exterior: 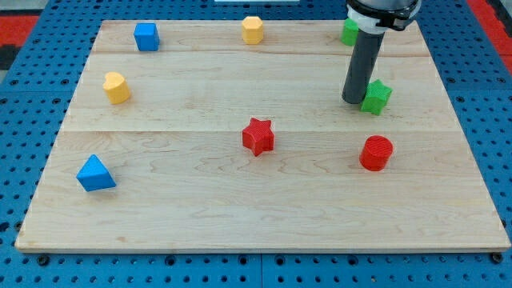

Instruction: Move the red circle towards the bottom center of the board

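No jaws fitted. My tip (353, 100) touches the green star (377, 97), above the red circle (376, 153) at the tabletop's (240, 216) lower right. No legible writing.

Eight blocks on one wooden board (240, 216), two of each colour.

Red: one red circle (376, 153), one red star (258, 135). Blue: one blue cube (146, 37), one blue triangle (95, 174). Yellow: one yellow hexagon (253, 30) at the top edge, one yellow block (117, 87) near the left edge. Green: one green star (378, 97), one green block (349, 32) partly hidden.
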